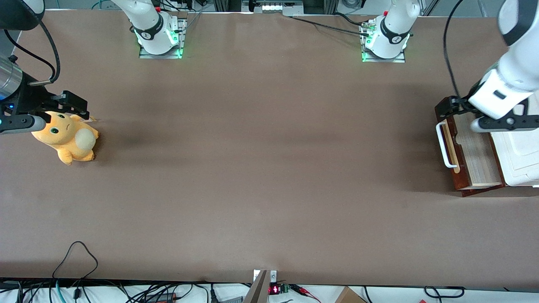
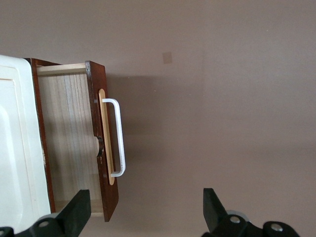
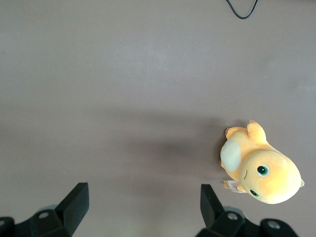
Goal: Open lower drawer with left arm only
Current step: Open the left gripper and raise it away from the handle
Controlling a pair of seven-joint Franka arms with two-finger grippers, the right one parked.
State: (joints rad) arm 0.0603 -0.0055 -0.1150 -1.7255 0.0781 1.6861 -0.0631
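The lower drawer (image 1: pixel 478 155) stands pulled out of the cabinet at the working arm's end of the table. Its dark red-brown front carries a white loop handle (image 1: pixel 444 145) on a pale strip, and the pale wood inside shows. In the left wrist view I see the drawer (image 2: pixel 66 138) and its handle (image 2: pixel 120 143) from above. My left gripper (image 1: pixel 454 106) hangs above the drawer's end that is farther from the front camera. It is open wide (image 2: pixel 145 215) and holds nothing; one finger (image 2: pixel 79 212) is over the drawer's inside.
The cabinet's white moulded top (image 1: pixel 520 160) lies beside the drawer and also shows in the left wrist view (image 2: pixel 15 148). An orange plush toy (image 1: pixel 67 136) lies toward the parked arm's end. A black cable loop (image 1: pixel 76 256) rests near the table's front edge.
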